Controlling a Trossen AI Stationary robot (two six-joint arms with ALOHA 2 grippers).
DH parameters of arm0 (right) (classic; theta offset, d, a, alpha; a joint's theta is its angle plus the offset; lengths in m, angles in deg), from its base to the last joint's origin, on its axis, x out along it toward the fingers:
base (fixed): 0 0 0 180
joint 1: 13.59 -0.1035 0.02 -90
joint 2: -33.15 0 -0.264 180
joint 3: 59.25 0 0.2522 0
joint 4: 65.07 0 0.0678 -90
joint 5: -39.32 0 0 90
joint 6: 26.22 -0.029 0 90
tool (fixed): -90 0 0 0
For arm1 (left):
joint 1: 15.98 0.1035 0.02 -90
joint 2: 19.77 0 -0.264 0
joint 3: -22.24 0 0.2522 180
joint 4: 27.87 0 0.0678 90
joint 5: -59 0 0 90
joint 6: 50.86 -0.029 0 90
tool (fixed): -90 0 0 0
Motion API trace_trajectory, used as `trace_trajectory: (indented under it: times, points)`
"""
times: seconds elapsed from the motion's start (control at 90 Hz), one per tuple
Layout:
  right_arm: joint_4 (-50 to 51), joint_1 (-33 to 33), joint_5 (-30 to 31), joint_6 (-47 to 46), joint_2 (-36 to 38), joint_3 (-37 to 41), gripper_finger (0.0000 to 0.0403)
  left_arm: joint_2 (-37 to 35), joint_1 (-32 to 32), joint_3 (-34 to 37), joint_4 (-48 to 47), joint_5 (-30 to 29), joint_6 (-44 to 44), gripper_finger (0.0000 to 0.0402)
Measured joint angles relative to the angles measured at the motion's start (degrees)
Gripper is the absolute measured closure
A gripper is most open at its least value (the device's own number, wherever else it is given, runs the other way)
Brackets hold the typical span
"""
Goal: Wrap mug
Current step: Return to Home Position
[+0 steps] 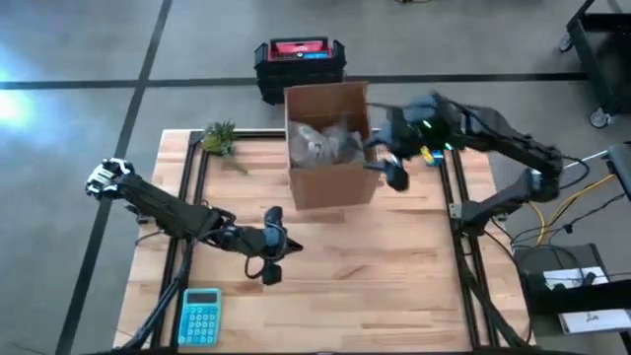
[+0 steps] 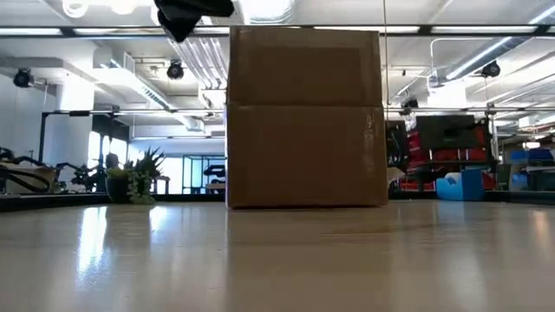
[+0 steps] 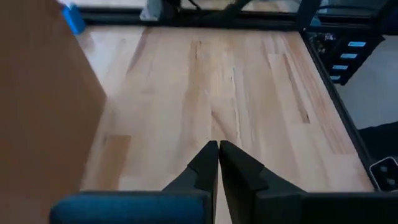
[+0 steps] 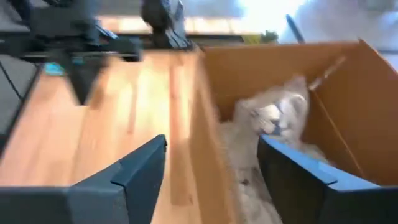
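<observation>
An open cardboard box (image 1: pixel 330 148) stands at the table's far middle. A pale crumpled paper bundle (image 4: pixel 280 115) lies inside it; the mug itself does not show. My right gripper (image 1: pixel 389 166) hovers open at the box's right side. In the right wrist view one finger (image 4: pixel 143 168) is outside the box wall (image 4: pixel 205 143) and the other (image 4: pixel 292 168) is over the inside, touching nothing. My left gripper (image 1: pixel 274 251) is shut with nothing in it, over bare wood near the table's middle, its fingertips (image 3: pixel 219 155) together.
A small green plant (image 1: pixel 219 138) stands at the far left corner. A blue calculator (image 1: pixel 200 316) lies at the near left edge. A black and red case (image 1: pixel 299 59) sits on the floor behind the table. Bare wood lies in front of the box.
</observation>
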Motion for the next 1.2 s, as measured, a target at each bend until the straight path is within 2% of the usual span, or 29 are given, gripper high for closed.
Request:
trace_trajectory:
  times: [0.211, 0.422, 0.522, 0.633, 0.756, 0.867, 1.011, 1.2]
  points:
    - [-11.1, -4.2, 0.9, -6.2, 12.6, 23.2, 0.0254, -13.2, 3.3, 11.6, 3.1, -0.4, -0.7, 0.0401]
    - [-34.9, -6.3, 0.6, -8.0, 24.9, 47.9, 0.0328, -25.3, 8.1, 28.4, 17.2, 2.4, -0.2, 0.0401]
    - [-46.4, -6.3, -1.0, -8.1, 29.3, 57.9, 0.0365, -30.6, 10.9, 33.3, 17.9, 2.9, 0.0, 0.0401]
    - [-49.0, -6.2, -2.6, -8.6, 33.1, 65.5, 0.0396, -36.4, 12.3, 36.8, 18.1, 3.0, -0.4, 0.0401]
    - [-48.6, -6.3, -2.7, -14.5, 36.7, 70.0, 0.0393, -41.9, 12.3, 39.1, 18.3, 2.0, 0.1, 0.0402]
    - [-48.6, -6.3, -2.7, -20.1, 37.0, 71.2, 0.0379, -44.6, 12.3, 40.2, 19.1, 2.0, 0.4, 0.0402]
    - [-50.6, -6.6, -3.4, -17.0, 37.1, 73.6, 0.0364, -45.4, 12.2, 40.7, 18.9, 2.4, -0.4, 0.0402]
    - [-58.8, -6.5, -3.7, -18.4, 42.3, 82.0, 0.0349, -47.8, 12.2, 42.5, 19.1, 10.1, -3.1, 0.0400]
